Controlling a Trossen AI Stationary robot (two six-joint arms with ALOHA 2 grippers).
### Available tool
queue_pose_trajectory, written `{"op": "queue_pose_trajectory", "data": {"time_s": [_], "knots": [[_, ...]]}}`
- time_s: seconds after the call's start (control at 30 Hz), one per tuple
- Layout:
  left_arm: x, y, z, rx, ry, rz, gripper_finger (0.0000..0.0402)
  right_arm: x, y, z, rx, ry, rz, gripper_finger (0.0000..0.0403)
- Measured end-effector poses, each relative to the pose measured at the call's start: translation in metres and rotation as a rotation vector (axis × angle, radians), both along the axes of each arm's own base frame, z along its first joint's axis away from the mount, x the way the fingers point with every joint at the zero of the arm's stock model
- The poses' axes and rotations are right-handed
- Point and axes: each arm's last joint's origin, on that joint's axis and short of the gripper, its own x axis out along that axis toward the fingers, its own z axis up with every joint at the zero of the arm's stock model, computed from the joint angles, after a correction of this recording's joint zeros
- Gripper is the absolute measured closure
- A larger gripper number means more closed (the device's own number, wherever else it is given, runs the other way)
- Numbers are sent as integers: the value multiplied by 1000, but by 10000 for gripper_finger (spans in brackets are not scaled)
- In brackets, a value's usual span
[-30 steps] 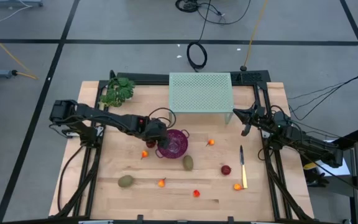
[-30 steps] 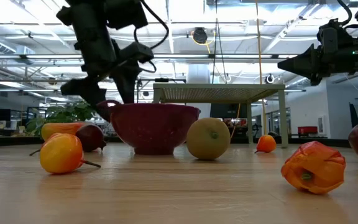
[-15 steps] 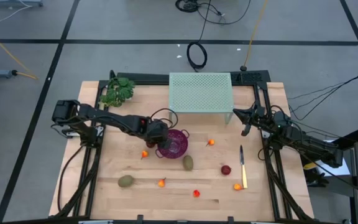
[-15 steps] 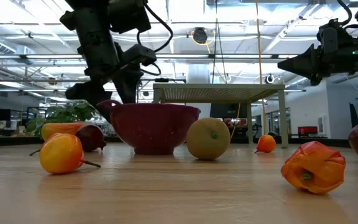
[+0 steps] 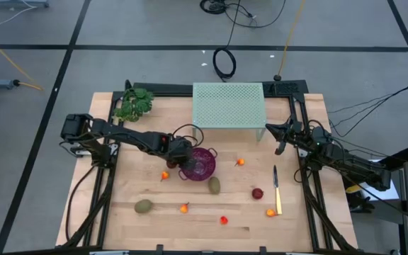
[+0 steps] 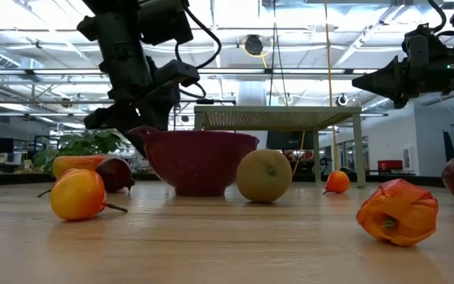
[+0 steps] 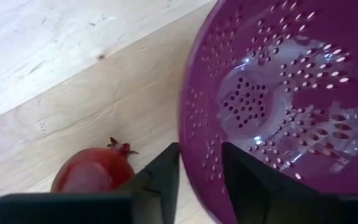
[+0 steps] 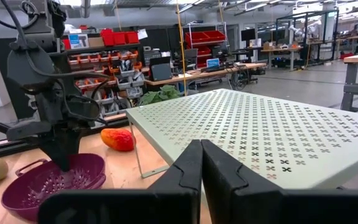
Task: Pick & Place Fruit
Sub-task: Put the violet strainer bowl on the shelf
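- Left gripper sits at the rim of the purple colander, near the table's centre. In the left wrist view the two fingers straddle the colander wall, one inside and one outside, with only a narrow gap; the rim is not yet pinched between them.
- In the low view the colander appears slightly tilted, its rim higher on the side near the gripper.
- Dark red fruit with a small crown lies on the wood just beside the outer finger, crown pointing towards the colander.
- Right gripper hangs beside the right corner of the pale green perforated stand, fingers pressed together and holding nothing; its wrist view looks over the stand top.
- Kiwi-like oval lies just in front of the colander, long axis running roughly front to back. The second one lies near the front left, long axis roughly left to right.
- Small orange pieces: left of the colander, to its right, and near the front edge, touching or just beside the knife.
- Dark red ball lies between the kiwi and the knife. The knife's long axis runs front to back.
- Leafy sprig lies at the back left corner.
- Open wood lies along the front left, and between the stand and the colander.
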Motion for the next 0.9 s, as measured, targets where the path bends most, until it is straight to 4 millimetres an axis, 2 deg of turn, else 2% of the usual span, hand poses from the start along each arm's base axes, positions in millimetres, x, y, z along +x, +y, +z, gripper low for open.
{"op": "queue_pose_trajectory", "data": {"time_s": [0.27,0.67,0.77,0.9], "knots": [[-1,0,-1,-4,15,11,392,0,0,0,0,-1,0,403],[-3,10,2,6,14,39,399,0,0,0,0,0,0,403],[-5,10,11,3,-23,28,400,0,0,0,0,0,1,403],[-13,11,32,20,-100,19,400,0,0,0,0,0,0,403]]}}
